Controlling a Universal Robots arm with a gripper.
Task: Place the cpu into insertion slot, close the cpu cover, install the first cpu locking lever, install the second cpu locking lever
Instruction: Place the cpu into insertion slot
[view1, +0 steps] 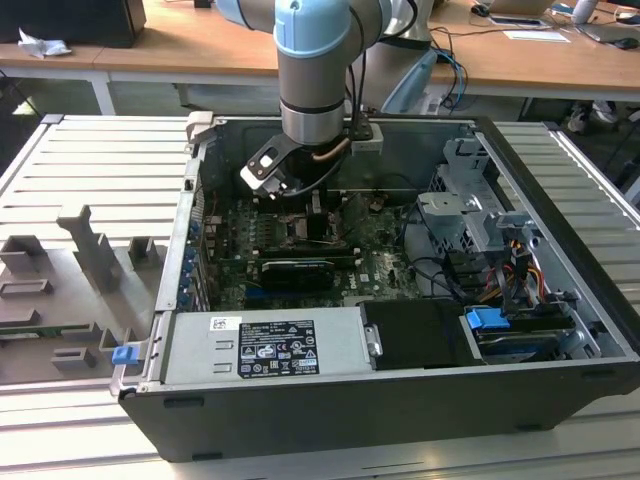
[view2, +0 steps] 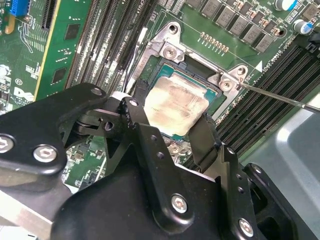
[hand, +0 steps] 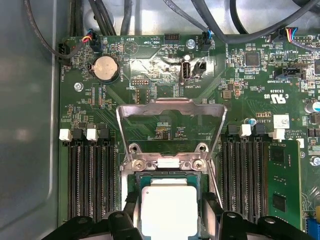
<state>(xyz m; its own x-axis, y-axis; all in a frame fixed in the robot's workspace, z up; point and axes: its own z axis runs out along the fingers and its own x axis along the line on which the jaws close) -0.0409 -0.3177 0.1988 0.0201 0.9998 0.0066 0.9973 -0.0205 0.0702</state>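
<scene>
The arm reaches down into an open computer case (view1: 560, 330) that sits on a slatted grey surface (view1: 80, 160), with the claw (view1: 318, 215) low over the green motherboard (view1: 385, 262). In both wrist views the claw (view2: 168, 119) (hand: 170, 207) is open around the cpu (view2: 175, 107) (hand: 169, 210), one black finger (view2: 131, 110) beside each of two opposite edges. The cpu, pale face up, lies within the insertion slot (view2: 152, 72) (hand: 134, 182), level with its metal rim. The cpu cover (hand: 171, 104) stands swung up and away from the slot, its window showing the board behind. A thin metal lever (view2: 280, 97) juts out beside the slot, clear of the cover.
</scene>
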